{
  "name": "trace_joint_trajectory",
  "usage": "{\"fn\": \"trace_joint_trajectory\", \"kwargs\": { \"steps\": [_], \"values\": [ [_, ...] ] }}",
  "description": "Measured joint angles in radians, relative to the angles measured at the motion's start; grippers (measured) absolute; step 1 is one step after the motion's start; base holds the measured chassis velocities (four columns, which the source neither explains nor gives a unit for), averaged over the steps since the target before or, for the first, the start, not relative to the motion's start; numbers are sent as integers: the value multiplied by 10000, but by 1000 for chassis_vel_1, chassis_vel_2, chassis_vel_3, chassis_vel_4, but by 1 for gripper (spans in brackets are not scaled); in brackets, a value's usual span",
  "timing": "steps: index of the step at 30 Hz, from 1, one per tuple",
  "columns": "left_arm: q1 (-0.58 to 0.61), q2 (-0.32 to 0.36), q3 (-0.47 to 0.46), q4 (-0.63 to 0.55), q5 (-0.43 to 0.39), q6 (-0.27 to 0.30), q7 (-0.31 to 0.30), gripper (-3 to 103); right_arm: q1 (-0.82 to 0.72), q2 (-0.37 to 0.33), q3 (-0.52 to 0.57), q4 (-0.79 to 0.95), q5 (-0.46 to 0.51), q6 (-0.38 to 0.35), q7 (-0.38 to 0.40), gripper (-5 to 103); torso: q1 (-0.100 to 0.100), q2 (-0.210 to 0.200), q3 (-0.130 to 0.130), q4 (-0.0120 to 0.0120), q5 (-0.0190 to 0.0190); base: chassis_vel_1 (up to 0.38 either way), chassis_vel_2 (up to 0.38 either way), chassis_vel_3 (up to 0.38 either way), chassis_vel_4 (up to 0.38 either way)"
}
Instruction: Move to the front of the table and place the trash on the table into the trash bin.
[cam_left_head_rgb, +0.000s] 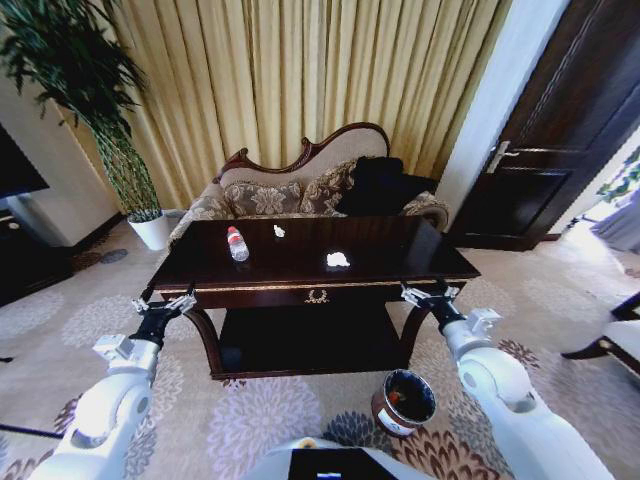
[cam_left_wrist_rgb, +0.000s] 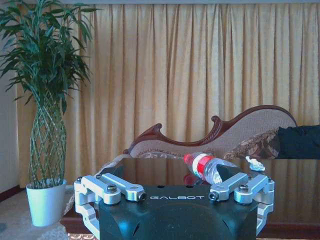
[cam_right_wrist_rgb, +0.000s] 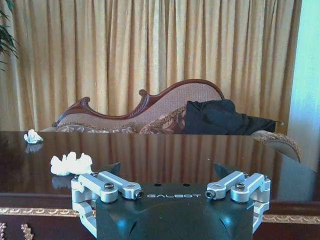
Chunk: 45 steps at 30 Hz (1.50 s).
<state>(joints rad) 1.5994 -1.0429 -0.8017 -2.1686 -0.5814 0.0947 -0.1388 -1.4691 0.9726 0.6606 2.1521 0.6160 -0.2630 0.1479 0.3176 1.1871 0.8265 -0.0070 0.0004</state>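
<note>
The dark glossy table (cam_left_head_rgb: 390, 250) with gold trim stands straight ahead. On its top lie a clear bottle (cam_left_head_rgb: 237, 243) with a red cap and label, a small white paper scrap (cam_left_head_rgb: 279, 231) and a larger crumpled paper (cam_left_head_rgb: 338, 260). The brown trash bin (cam_left_head_rgb: 404, 402) sits on the carpet near the table's front right leg. My left gripper (cam_left_head_rgb: 165, 303) hovers open at the table's front left corner, and the bottle (cam_left_wrist_rgb: 205, 167) lies beyond it. My right gripper (cam_left_head_rgb: 428, 293) is open at the front right corner, with the crumpled paper (cam_right_wrist_rgb: 71, 164) ahead on the tabletop (cam_right_wrist_rgb: 175, 150).
A carved sofa (cam_left_head_rgb: 300, 190) with a dark cloth on it stands behind the table, before gold curtains. A tall plant in a white pot (cam_left_head_rgb: 152, 230) is at the back left, and a dark door (cam_left_head_rgb: 560, 130) at the right. A chair (cam_left_head_rgb: 615, 340) shows at the right edge.
</note>
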Motion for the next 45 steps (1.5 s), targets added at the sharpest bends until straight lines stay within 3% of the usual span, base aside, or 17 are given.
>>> {"fn": "trace_joint_trajectory", "kwargs": {
  "steps": [23, 45],
  "values": [
    [84, 23, -52, -97, -9, 34, 46, 100, 182, 39, -108, -593, -117, 212, -795, 100, 0, 0, 0, 1, -1, 0, 0, 0, 0],
    [394, -43, -181, -312, 42, -2, 96, 100, 129, 186, -146, -697, -240, 197, -999, 100, 0, 0, 0, 2, -1, 0, 0, 0, 0]
  ]
}}
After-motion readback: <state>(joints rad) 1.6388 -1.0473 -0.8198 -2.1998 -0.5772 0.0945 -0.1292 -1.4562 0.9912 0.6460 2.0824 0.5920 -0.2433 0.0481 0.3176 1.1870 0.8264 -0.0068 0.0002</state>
